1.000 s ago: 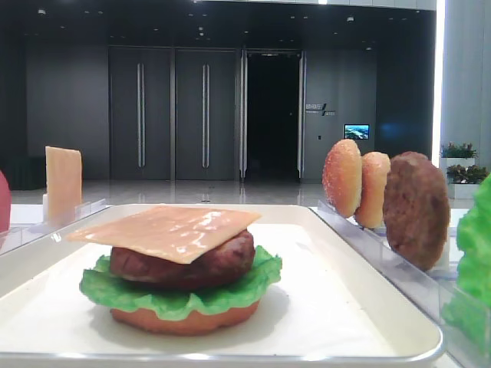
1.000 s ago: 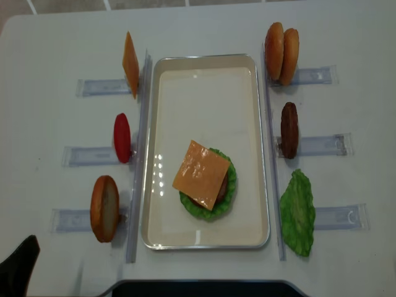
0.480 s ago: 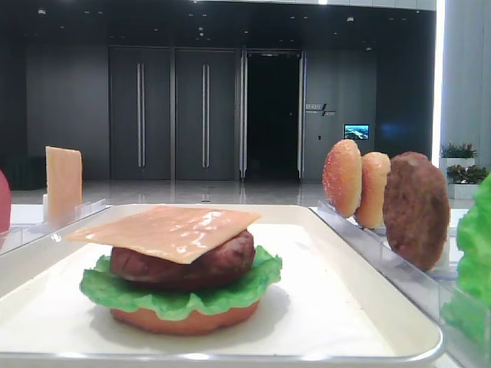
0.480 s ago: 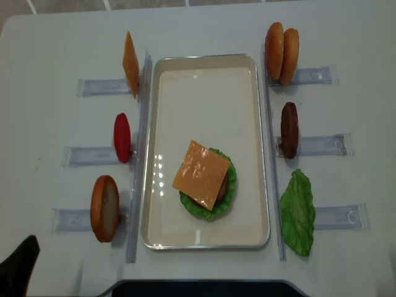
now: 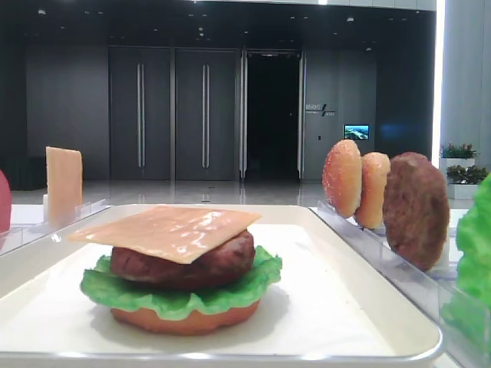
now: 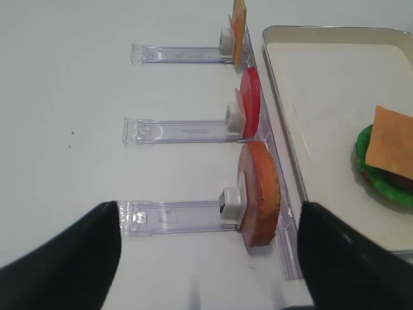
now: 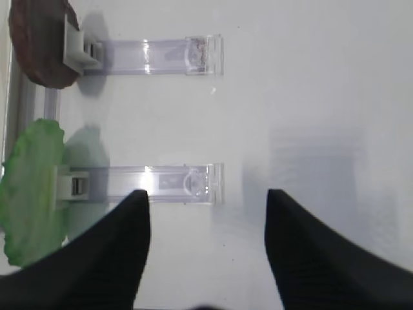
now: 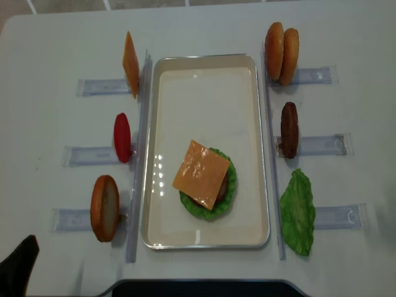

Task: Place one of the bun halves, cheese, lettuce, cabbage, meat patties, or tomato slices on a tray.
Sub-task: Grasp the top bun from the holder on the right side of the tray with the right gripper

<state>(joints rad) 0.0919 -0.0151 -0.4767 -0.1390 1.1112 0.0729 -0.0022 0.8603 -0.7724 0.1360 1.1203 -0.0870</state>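
Bun upright in clear stand near tabletop's front-left corner, just left of tray. On tray's front half: stack topped by cheese, over patty, lettuce. Left gripper hovers before bun, jaws wide apart, empty. Right gripper jaws apart, empty, above stand at right edge.

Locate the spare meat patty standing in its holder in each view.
Front exterior: spare meat patty, far right, upright.
Overhead exterior, right of the tray.
Right wrist, top left corner.
Left wrist: not in it.
Shared landmark: loose lettuce leaf beside it.
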